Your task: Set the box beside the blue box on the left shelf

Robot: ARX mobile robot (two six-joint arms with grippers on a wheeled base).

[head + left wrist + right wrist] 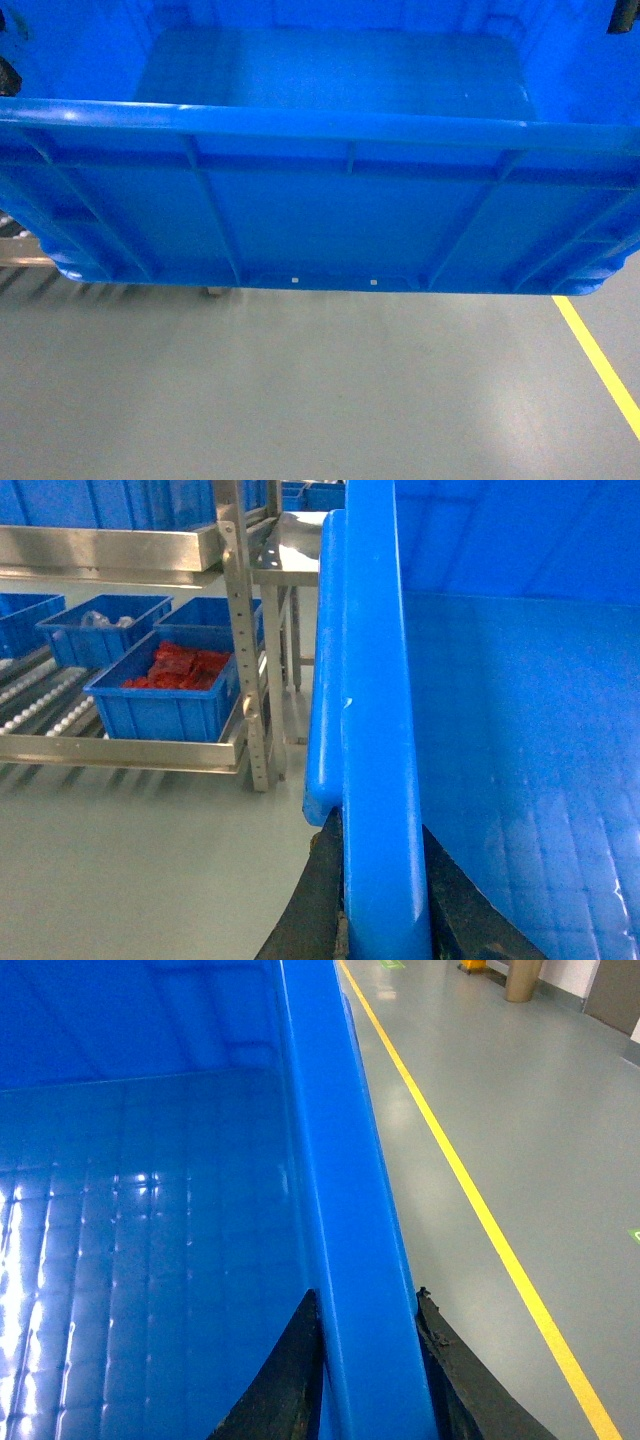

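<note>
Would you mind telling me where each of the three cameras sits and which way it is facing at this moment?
Head: on the robot, slanting down over the box to the grey floor; dark gripper parts at the top corners.
Left wrist: on the left arm, looking along the box's left rim toward the left shelf; left gripper straddles the rim.
Right wrist: on the right arm, looking along the right rim; right gripper straddles it.
Head and right wrist share the yellow floor line.

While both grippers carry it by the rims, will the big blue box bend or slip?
The box probably stays stiff: ribs brace its side and the rim is thick. It is empty, so likely light for its size. The smooth, glossy plastic may slide between the left gripper and right gripper if jolted.
</note>
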